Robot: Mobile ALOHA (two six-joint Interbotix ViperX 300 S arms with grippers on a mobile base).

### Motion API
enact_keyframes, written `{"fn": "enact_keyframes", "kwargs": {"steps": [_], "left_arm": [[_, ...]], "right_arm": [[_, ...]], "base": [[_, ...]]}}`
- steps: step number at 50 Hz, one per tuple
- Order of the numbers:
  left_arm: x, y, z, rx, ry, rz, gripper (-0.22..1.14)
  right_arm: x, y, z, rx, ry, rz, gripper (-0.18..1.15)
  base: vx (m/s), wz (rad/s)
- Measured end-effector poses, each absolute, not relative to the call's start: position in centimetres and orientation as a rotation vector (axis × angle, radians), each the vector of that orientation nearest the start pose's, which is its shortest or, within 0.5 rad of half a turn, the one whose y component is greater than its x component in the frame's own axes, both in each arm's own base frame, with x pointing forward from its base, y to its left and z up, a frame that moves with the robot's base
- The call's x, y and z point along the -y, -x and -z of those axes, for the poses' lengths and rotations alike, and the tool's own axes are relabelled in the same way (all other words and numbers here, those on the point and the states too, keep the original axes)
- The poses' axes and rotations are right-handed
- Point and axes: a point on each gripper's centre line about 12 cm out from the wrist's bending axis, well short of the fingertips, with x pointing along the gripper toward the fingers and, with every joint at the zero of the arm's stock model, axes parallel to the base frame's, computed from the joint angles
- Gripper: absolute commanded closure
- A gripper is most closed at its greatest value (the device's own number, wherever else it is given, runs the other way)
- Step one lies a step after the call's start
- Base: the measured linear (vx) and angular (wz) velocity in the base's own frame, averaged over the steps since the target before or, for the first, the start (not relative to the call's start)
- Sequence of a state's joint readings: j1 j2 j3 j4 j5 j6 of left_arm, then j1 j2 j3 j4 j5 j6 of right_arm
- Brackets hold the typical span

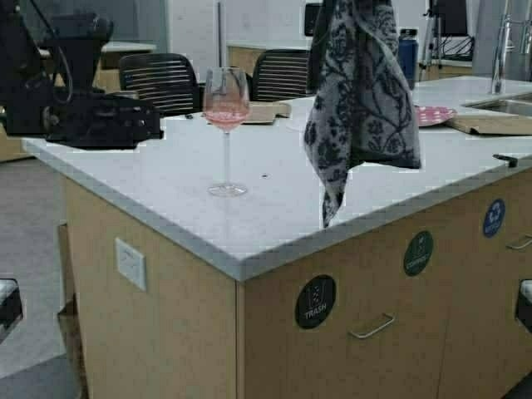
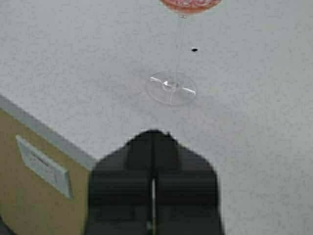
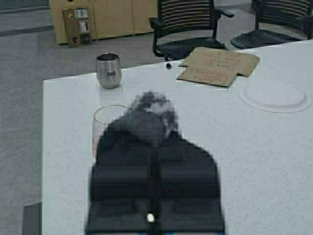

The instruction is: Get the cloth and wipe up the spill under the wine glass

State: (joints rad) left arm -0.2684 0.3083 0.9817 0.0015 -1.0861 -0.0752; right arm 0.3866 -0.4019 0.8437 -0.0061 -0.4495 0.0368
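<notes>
1. High view first: closest to the camera is the island front, light wood cabinets with round dark stickers, one reading TRASH point(image 1: 315, 302), plus a metal drawer pull point(image 1: 371, 326) and a white wall plate point(image 1: 130, 263) on the side panel.
2. On top is the countertop point(image 1: 166, 179), a smooth white speckled slab with a squared edge.
3. The wine glass point(image 1: 226, 129) stands upright near the front corner: clear round foot, thin stem, pinkish bowl. A tiny dark speck point(image 1: 265, 175) sits on the counter just beside the foot.
4. The cloth point(image 1: 362, 91) hangs in the air to the right of the glass, soft and draped in folds, grey-white with a dark floral print, its lowest tip dangling past the counter edge.
5. The right gripper point(image 3: 155, 128) is clamped on the cloth's bunched top, up above the counter.
6. The left gripper point(image 2: 153, 147) hovers near the corner edge, pointed at the glass foot, jaws pressed together on nothing.
7. Farther back: a steel tumbler point(image 3: 108, 70), flat cardboard point(image 3: 218, 65), a white plate point(image 3: 275, 95) and mesh-backed office chairs point(image 1: 160, 79).
</notes>
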Motion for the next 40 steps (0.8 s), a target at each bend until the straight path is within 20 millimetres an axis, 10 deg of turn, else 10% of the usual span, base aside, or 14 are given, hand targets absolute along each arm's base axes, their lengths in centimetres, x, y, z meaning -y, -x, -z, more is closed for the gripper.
{"fn": "enact_keyframes", "kwargs": {"steps": [14, 40], "left_arm": [[9.8, -33.3, -5.2, -0.184, 0.039, 0.31, 0.76], [11.6, -34.3, -1.5, -0.138, 0.031, 0.442, -0.08]], "right_arm": [[-12.3, -30.4, -29.8, 0.002, -0.032, -0.388, 0.91], [-12.4, -30.4, -29.7, 0.0, -0.034, -0.391, 0.91]], "base": [[0.17, -0.02], [0.15, 0.03]]}}
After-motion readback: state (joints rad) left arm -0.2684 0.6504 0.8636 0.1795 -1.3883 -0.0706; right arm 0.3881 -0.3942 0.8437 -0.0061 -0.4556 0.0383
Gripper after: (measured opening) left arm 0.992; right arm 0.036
